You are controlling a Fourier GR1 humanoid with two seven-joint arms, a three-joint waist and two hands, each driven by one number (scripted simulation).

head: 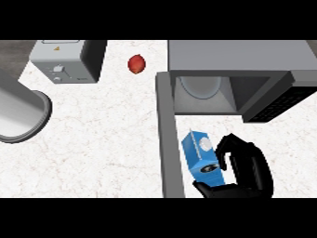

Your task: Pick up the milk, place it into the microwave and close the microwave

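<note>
The right hand (243,167) is curled round a blue milk carton (202,158) just in front of the open microwave (257,69) — door (163,135) swung out to the carton's left. Further left on the white counter (99,139) there's a toaster (64,60), a red fruit-looking thing (137,64), and a big grey cylinder (13,109) at the left edge — can't tell what it is.

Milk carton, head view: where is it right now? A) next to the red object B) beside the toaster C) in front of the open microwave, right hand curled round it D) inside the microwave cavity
C: the blue milk carton is held tilted in front of the open microwave, outside the cavity, with the right hand curled round its right side and lower end.
</note>
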